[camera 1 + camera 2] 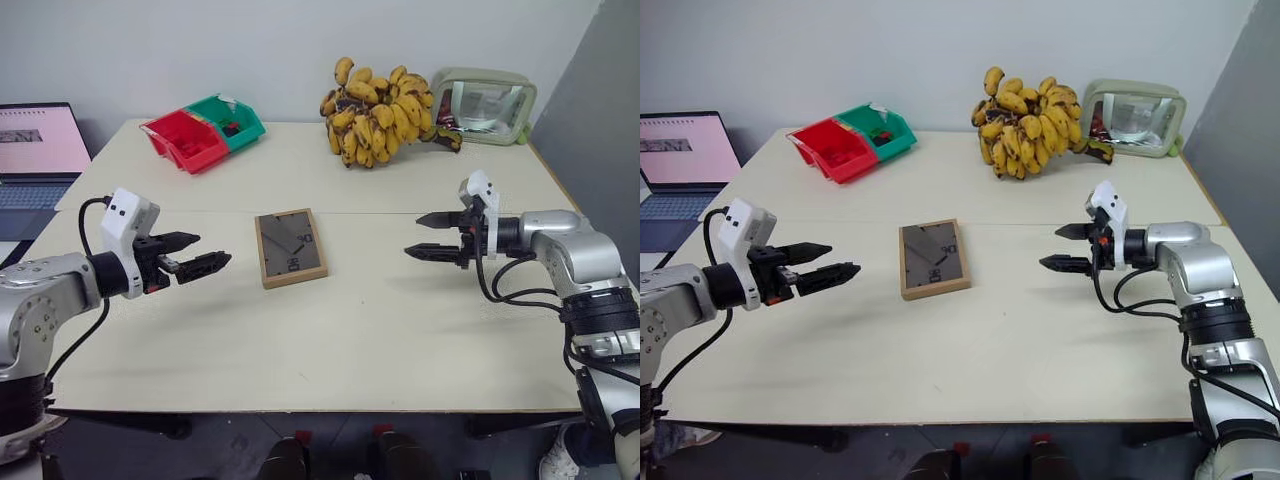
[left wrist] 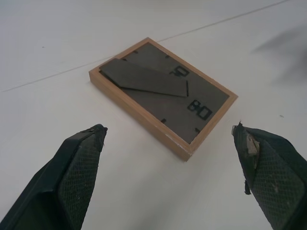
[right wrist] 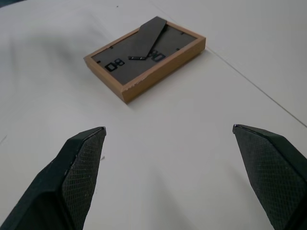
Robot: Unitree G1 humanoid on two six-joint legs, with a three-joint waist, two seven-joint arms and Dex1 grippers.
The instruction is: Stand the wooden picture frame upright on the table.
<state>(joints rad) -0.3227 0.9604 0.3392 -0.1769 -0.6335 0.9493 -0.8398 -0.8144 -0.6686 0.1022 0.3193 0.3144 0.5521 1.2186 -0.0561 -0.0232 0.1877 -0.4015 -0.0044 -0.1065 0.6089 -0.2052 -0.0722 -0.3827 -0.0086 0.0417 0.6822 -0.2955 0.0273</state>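
The wooden picture frame (image 1: 290, 247) lies flat, face down, in the middle of the table (image 1: 330, 340), just in front of the seam. Its dark grey-brown back with the folded stand faces up (image 2: 163, 91). My left gripper (image 1: 205, 254) hovers to the frame's left, open and empty, pointing toward it. My right gripper (image 1: 432, 237) hovers to the frame's right, also open and empty, aimed at it. Both are well apart from the frame. In the right wrist view the frame (image 3: 144, 57) sits ahead of the two spread fingers (image 3: 81, 163).
At the back of the table stand a red and green bin pair (image 1: 203, 132), a bunch of bananas (image 1: 380, 112) and a pale green framed case (image 1: 485, 105). A laptop (image 1: 38, 150) sits off the table's left side.
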